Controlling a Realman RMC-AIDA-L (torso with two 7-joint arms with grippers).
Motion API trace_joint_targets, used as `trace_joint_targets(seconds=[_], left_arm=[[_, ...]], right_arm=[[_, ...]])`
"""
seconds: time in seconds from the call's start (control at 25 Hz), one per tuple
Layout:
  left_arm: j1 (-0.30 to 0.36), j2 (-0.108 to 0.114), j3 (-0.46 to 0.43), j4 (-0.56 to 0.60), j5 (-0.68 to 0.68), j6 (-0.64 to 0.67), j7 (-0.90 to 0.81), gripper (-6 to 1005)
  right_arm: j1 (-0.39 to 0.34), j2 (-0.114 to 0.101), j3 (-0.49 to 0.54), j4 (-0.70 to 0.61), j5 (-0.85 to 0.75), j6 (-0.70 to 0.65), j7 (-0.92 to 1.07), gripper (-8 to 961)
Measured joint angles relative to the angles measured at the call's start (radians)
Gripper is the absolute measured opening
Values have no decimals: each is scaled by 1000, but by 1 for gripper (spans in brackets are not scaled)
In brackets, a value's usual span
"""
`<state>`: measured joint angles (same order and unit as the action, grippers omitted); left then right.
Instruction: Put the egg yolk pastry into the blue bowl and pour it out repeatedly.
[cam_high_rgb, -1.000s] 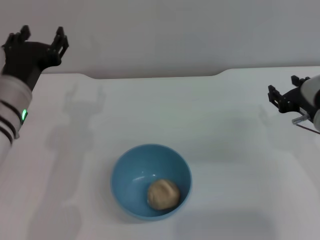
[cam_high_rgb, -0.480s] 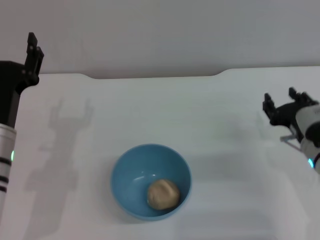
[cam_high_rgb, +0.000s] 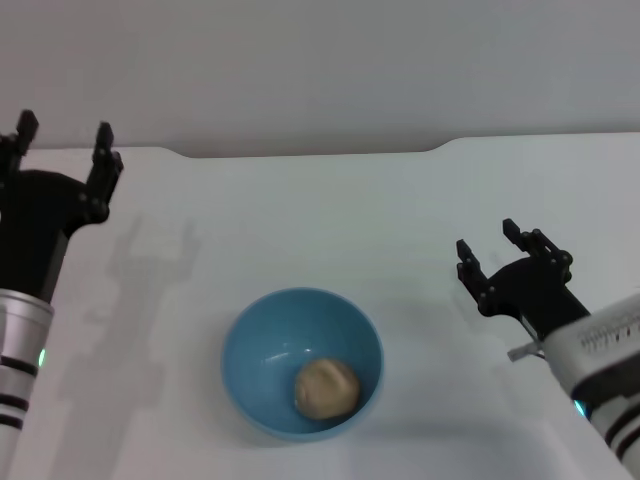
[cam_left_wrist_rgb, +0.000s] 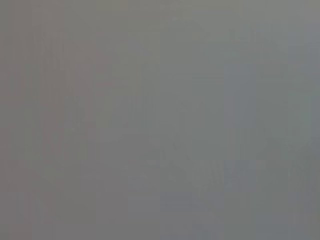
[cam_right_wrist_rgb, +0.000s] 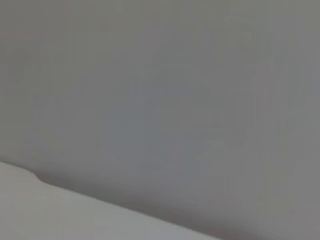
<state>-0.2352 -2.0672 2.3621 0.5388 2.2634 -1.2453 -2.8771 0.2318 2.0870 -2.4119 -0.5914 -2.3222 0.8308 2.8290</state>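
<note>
The blue bowl (cam_high_rgb: 301, 361) stands upright on the white table near the front middle in the head view. The egg yolk pastry (cam_high_rgb: 327, 387), a tan dome, lies inside it towards the front right of the bowl. My right gripper (cam_high_rgb: 487, 252) is open and empty to the right of the bowl, a little above the table. My left gripper (cam_high_rgb: 62, 141) is open and empty at the far left, raised near the table's back edge. Neither wrist view shows the bowl or the pastry.
The white table (cam_high_rgb: 330, 220) runs back to a grey wall, with a step in its back edge at the right (cam_high_rgb: 440, 147). The right wrist view shows only the wall and a strip of table edge (cam_right_wrist_rgb: 60, 210).
My right gripper has moved left and forward towards the bowl. My left gripper has shifted and turned at the far left. The bowl and pastry have not moved.
</note>
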Motion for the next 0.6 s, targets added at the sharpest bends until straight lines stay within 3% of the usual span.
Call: trace_joint_targets(seconds=[0.28,0.6], left_arm=[[12,-2,8,-10,-44,59,-1,716],[14,-2,8,-9,-79,73,-1,716]], right_arm=[[-34,3,-15,20,101,123,-59,552],[-38,3,-27,32,149,149,-93,552]])
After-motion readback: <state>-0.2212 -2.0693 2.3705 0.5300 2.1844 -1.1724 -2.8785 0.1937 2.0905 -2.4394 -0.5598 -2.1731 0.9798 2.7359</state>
